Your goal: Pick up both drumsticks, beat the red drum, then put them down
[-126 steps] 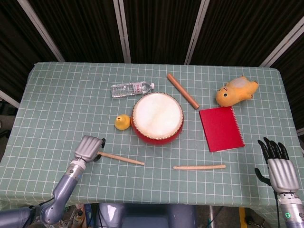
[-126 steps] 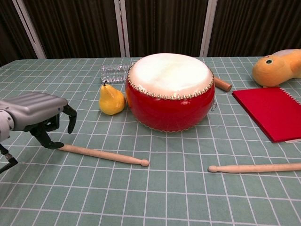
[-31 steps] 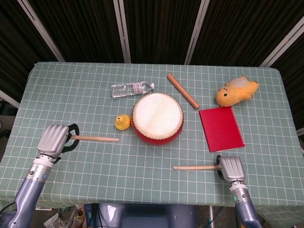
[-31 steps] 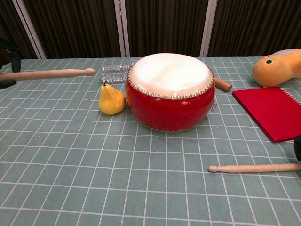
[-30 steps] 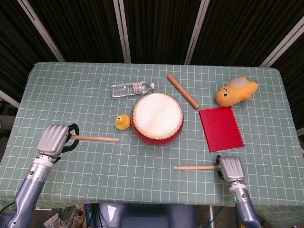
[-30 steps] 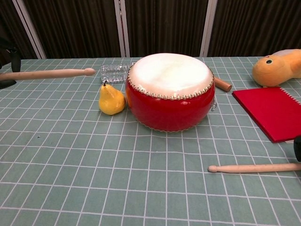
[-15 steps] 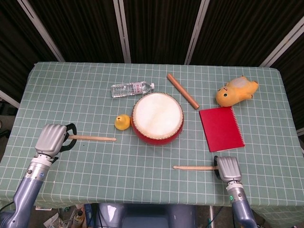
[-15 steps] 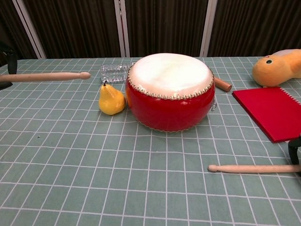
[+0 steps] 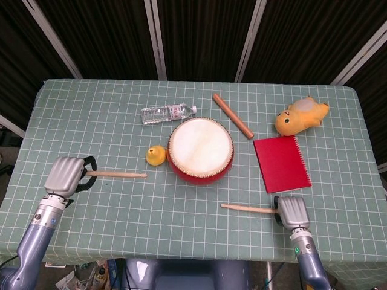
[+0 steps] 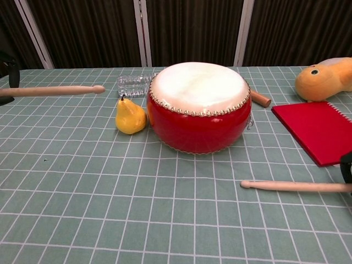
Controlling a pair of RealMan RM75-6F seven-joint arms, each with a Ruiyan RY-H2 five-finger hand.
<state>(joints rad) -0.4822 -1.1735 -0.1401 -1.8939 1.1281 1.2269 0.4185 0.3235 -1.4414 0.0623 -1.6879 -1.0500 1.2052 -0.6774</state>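
Note:
The red drum point(image 9: 200, 149) with a white skin stands mid-table; the chest view shows its red wall point(image 10: 198, 129). My left hand point(image 9: 65, 175) holds one drumstick point(image 9: 118, 174) level above the cloth, tip toward the drum; in the chest view this stick point(image 10: 55, 90) enters from the left edge. My right hand point(image 9: 292, 212) grips the butt of the other drumstick point(image 9: 248, 209), tip pointing left. In the chest view that stick point(image 10: 294, 186) hangs just above the cloth, with only a dark edge of the right hand point(image 10: 346, 168) showing.
A yellow pear point(image 9: 156, 155) sits against the drum's left side. Behind the drum lie a water bottle point(image 9: 167, 113) and a brown wooden rod point(image 9: 232, 115). A red notebook point(image 9: 281, 163) and a yellow plush toy point(image 9: 300, 116) are at the right.
The right hand has closed on its drumstick and raised it slightly off the cloth, tip swinging a little toward the drum. The left hand has lifted its stick aloft, drifting slightly left.

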